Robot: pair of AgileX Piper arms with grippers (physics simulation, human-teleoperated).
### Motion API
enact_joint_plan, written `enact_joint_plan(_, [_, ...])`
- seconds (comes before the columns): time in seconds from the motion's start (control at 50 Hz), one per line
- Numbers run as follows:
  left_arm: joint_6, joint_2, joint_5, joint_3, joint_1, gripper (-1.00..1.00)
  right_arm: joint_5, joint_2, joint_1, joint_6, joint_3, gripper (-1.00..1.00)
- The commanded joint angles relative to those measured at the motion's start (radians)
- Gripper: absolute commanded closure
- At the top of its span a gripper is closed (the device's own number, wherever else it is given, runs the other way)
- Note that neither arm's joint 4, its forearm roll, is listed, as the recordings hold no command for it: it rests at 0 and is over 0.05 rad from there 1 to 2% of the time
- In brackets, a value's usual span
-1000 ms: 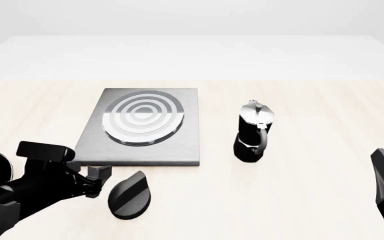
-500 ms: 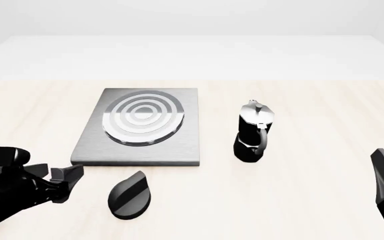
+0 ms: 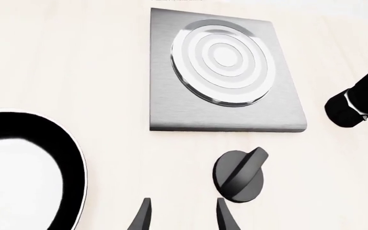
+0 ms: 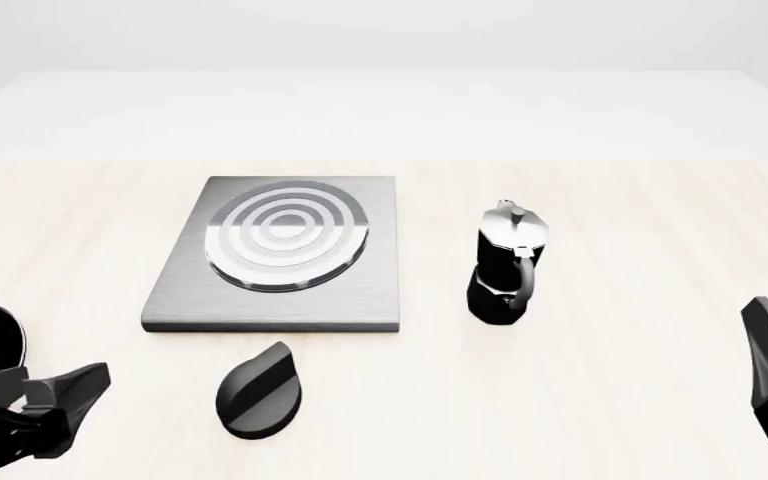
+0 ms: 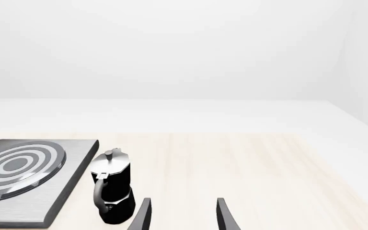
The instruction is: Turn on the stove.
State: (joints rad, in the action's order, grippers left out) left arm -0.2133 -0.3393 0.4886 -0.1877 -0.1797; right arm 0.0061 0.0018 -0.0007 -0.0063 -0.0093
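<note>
Nearest, the left gripper hangs with fingers spread, empty, at the table's near-left corner. The knob lies just right of it, apart. Beyond sits the stove. The right gripper gapes empty too.

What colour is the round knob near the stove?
Black, with a greyish sheen on its ridge; the knob shows best in the left wrist view.

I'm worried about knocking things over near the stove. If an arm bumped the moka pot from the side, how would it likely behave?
The moka pot stands tall on a narrow base, so a high push would probably tip it rather than slide it. It looks like rigid metal, so it likely won't deform. Its handle faces the near side; a bump there might spin it. It stands apart from the stove.
</note>
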Motion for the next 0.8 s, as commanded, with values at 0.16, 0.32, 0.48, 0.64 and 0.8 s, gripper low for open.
enact_joint_plan(0.16, [-0.006,0.247,0.258,-0.027,0.057,-1.00,0.000,0.000,0.000,0.000,0.000,-1.00])
enact_joint_plan(0.32, [-0.014,0.321,0.339,-0.057,0.063,-1.00,0.000,0.000,0.000,0.000,0.000,-1.00])
enact_joint_plan(0.48, [0.003,0.338,0.360,-0.064,0.087,-1.00,0.000,0.000,0.000,0.000,0.000,-1.00])
enact_joint_plan(0.64, [0.007,0.339,0.365,-0.064,0.113,-1.00,0.000,0.000,0.000,0.000,0.000,-1.00])
enact_joint_plan(0.8, [0.011,0.339,0.375,-0.070,0.131,-1.00,0.000,0.000,0.000,0.000,0.000,-1.00])
